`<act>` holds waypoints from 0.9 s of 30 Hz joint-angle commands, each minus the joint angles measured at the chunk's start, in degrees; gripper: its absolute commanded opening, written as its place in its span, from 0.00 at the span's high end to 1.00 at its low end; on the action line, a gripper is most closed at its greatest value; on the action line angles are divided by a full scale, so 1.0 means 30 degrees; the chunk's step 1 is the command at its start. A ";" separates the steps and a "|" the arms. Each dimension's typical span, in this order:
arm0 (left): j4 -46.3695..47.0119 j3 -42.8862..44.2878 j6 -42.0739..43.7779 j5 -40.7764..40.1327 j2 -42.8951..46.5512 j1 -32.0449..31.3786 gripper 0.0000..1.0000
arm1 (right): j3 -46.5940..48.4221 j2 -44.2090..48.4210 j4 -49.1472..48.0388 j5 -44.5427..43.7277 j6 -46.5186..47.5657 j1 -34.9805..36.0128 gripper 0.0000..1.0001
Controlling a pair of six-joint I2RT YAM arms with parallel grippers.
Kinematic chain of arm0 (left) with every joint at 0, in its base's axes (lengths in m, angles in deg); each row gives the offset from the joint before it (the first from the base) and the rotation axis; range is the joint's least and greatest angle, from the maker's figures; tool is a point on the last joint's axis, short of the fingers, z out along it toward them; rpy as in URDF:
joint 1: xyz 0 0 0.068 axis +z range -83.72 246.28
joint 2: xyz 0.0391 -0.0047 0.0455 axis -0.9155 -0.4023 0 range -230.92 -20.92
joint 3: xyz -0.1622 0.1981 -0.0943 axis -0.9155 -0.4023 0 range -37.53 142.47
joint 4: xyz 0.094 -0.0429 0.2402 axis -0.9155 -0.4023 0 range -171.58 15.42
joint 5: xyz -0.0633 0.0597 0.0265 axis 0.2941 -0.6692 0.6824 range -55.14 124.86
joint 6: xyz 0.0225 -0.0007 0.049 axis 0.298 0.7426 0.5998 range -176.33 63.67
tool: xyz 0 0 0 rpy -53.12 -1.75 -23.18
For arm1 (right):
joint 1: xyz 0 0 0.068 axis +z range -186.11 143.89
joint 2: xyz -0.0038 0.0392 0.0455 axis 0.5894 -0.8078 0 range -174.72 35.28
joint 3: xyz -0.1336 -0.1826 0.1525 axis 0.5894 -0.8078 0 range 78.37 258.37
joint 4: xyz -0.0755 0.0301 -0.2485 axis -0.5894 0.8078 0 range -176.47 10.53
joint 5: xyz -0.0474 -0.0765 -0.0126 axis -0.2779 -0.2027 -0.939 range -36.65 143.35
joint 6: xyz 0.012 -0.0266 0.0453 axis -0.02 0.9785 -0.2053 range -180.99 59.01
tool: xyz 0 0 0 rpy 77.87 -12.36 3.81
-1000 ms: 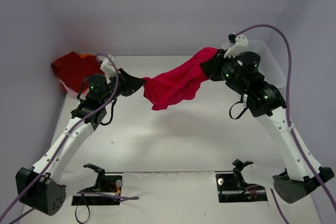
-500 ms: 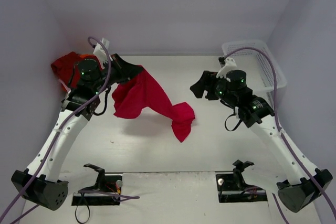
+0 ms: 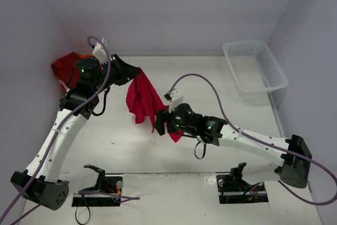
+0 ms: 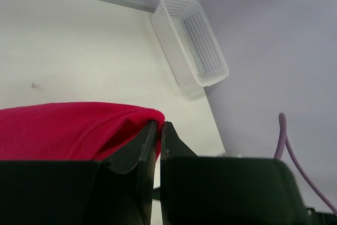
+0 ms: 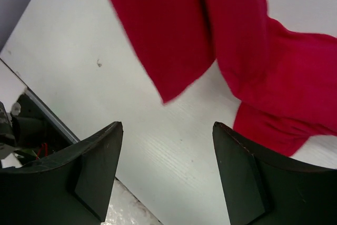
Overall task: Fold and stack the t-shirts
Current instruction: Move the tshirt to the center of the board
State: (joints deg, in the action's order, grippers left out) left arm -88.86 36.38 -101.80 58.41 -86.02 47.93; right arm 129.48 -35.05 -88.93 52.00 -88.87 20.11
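- Red t-shirt (image 3: 141, 98) hung from left gripper (image 3: 132, 75), clamped on its edge, toward 10 o'clock over the table (image 3: 221, 98).
- Right gripper (image 3: 159, 122) stood wide, empty, by its 5 o'clock hem.

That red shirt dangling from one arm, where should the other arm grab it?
The loose lower corner, from the near side. The red t-shirt hangs from the left fingers pinching its top edge, so that corner droops as a thin flap facing the open right fingers.
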 commanded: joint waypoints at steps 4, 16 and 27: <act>0.0718 0.1174 0.0392 -0.0672 0.0606 0.0140 1.00 | 0.3114 -0.2979 -0.3280 -0.5987 0.2666 0.3606 0.36; 0.0104 0.1319 0.0801 -0.0878 0.0900 0.0461 1.00 | 0.4731 -0.9106 -0.5272 -1.1359 0.5251 0.6248 0.41; 0.0190 0.1087 0.0715 -0.0556 0.0841 0.0901 1.00 | 0.4642 -0.9459 -0.4425 -1.2793 0.4781 0.6307 0.44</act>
State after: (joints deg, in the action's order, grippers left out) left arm -92.43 36.95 -100.03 55.96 -85.24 49.98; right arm 141.26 -64.92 -100.78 18.37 -74.36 39.19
